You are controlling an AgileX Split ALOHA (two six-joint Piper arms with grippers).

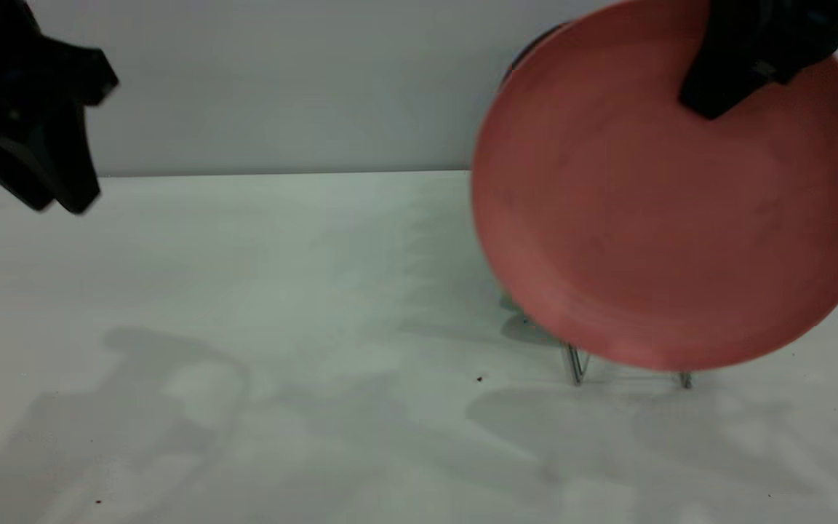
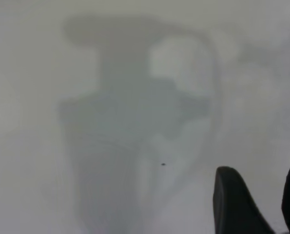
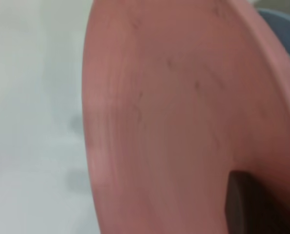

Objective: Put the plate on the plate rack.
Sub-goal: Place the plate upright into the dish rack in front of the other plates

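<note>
Plate (image 1: 652, 218) hung upright in my right end effector (image 1: 735, 80), clamped on the rim at about 1 o'clock, its low edge just above the plate rack (image 1: 579, 367) on the counter (image 1: 281, 327). Left end effector (image 1: 41, 160) sat idle at 10 o'clock, fingers apart. Best approach imo: keep plate vertical, line edge w/ a slot btwn loops, lower slowly, release only once seated.

Right pincer (image 1: 710, 91) clamps from above; left pincer (image 1: 55, 196) hangs raised, fingers apart.
</note>
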